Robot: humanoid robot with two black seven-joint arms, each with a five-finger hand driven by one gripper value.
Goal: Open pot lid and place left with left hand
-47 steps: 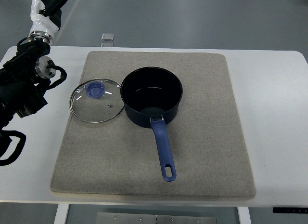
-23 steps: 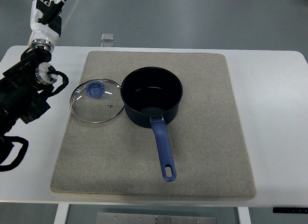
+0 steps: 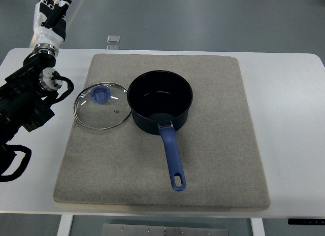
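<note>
On the grey mat (image 3: 213,144), the glass lid (image 3: 102,106) lies flat, touching the left side of the open pot (image 3: 160,100). It looks stiff, smooth and breakable; its blue knob (image 3: 100,94) is the sensible hold. The left robot hand (image 3: 50,10) is raised at the bench's (image 3: 294,119) far-left corner, holding nothing; finger state unclear.

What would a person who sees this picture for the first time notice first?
The dark blue pot stands open near the middle of the grey mat, its long blue handle pointing toward the near edge. Just to its left the glass lid with a blue knob lies flat on the mat, right beside the pot's wall. At the far left the robot's black left arm reaches up to a white left hand at the picture's top corner.
</note>
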